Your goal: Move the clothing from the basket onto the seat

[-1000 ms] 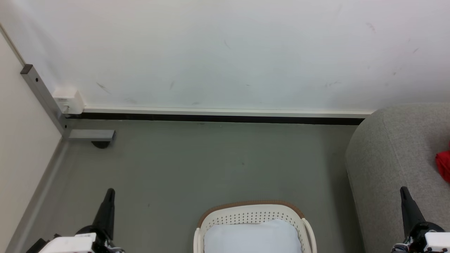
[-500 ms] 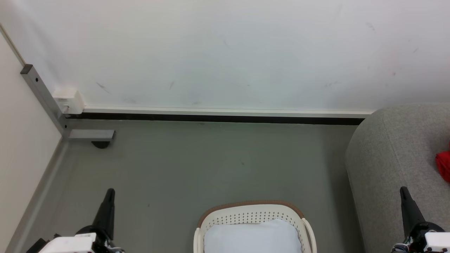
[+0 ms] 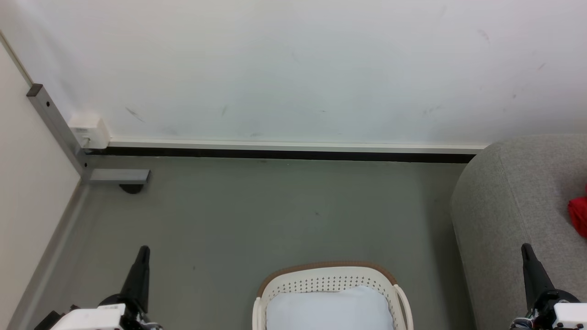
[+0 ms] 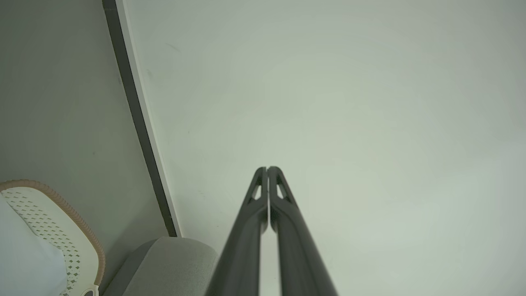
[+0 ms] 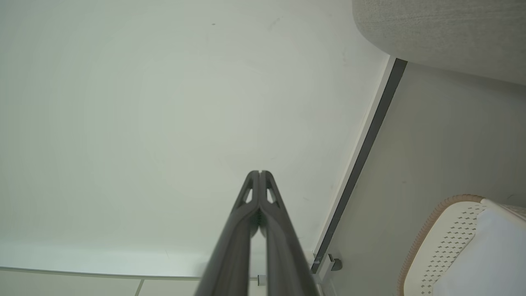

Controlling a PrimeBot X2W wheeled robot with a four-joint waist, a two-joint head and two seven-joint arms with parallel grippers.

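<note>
Both pairs of jaws are pressed together and empty, aimed at the wall (image 3: 293, 68); the red clothing (image 3: 578, 216) already lies on the grey sofa (image 3: 513, 197), ahead-right of the nearer right jaws, its long axis cropped; the basket (image 3: 328, 268) between them holds a pale cloth (image 3: 330, 305).

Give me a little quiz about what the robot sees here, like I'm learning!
1. True or false: the clothing lies on the seat.
2. What lies in the basket? A: a pale cloth. B: a shoe. C: a ball.
3. Fill in: the left gripper and the right gripper are both ____ (open or shut).

Key: 1 true. 2 A. 3 shut.
</note>
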